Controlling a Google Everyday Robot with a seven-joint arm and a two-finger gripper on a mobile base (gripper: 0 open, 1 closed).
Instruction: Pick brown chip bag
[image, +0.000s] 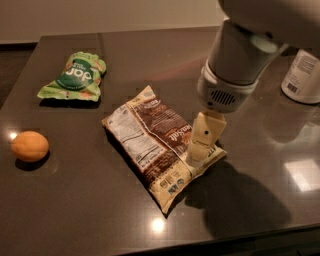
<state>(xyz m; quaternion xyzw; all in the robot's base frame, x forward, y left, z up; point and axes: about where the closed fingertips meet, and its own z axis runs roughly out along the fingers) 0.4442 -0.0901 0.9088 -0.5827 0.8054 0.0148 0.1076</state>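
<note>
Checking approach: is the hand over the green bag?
No, the hand is over the brown chip bag, far from the green bag.

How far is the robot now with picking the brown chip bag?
The approach is still under way: the end effector is above the brown chip bag. The grasp has not started; the gripper is still open. The lift is left: the bag lies flat on the table.

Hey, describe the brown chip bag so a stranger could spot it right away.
On the dark table, look mid-surface, under the tool. The brown chip bag is big, brown and cream with a white label, unlike the smaller green bag.
</note>
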